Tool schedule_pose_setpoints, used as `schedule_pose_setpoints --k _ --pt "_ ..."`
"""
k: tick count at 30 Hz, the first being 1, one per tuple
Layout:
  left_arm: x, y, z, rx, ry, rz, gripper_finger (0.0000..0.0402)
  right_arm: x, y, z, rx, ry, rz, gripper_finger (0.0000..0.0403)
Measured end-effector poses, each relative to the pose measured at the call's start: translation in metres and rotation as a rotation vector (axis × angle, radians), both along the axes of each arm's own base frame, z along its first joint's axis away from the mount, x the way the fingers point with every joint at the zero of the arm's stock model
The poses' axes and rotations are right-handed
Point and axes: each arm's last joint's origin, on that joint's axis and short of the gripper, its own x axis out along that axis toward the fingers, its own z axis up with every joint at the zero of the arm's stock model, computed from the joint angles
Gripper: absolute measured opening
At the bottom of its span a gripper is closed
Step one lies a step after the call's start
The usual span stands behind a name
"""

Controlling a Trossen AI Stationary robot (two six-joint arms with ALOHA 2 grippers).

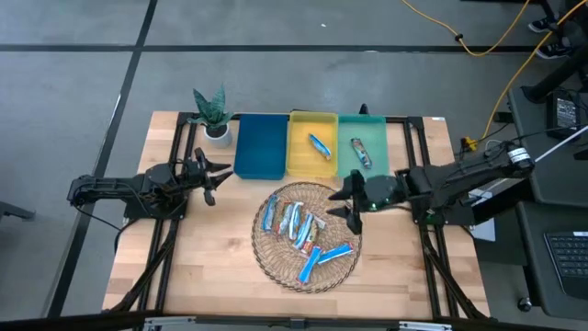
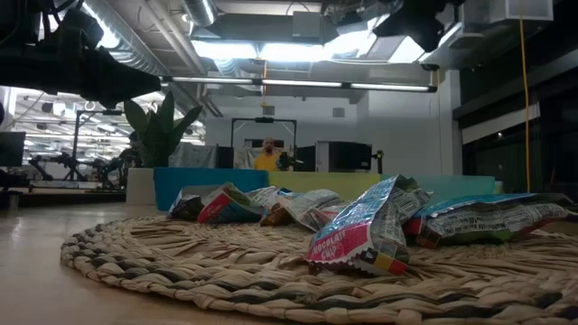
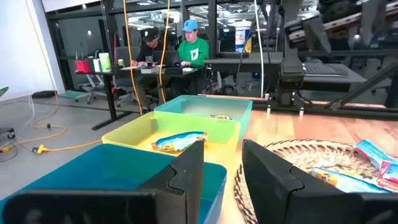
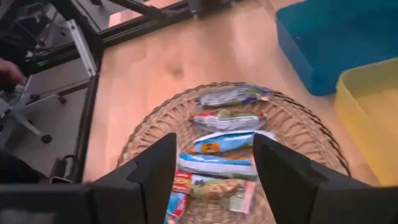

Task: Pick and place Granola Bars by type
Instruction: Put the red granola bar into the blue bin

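While our right tool hovers open over the round woven basket, crinkly foil granola bars lie heaped inside. Our left tool waits part-open, empty, beside smooth plastic trays.

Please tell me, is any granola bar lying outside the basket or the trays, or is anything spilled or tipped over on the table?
Nothing stands out. The granola bars lie heaped in the wicker basket, one bar sits in the yellow tray and one in the green tray. The blue tray holds nothing and the potted plant stands upright.
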Motion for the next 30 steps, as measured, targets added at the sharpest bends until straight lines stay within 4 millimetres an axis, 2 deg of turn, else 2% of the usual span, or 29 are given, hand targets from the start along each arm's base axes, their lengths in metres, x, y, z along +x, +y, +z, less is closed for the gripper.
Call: schedule_pose_setpoints --k 6,11,17,22,30 --pt "0.000 0.000 0.000 0.000 0.000 0.001 0.0104 -0.002 0.026 -0.003 0.060 0.021 0.026 0.0214" --pt "0.000 0.000 0.000 0.000 0.000 0.000 0.0104 0.007 0.050 0.004 0.043 0.057 0.094 0.0214" --pt "0.000 0.000 0.000 0.000 -0.001 0.001 0.0104 0.025 0.072 0.007 -0.032 0.270 0.139 0.0214" --pt "0.000 0.000 0.000 0.000 0.000 0.001 0.0104 0.038 0.083 -0.007 -0.022 0.481 0.114 0.0214" --pt "0.000 0.000 0.000 0.000 -0.001 0.001 0.0104 0.046 0.089 -0.035 0.053 0.627 0.057 0.0215"
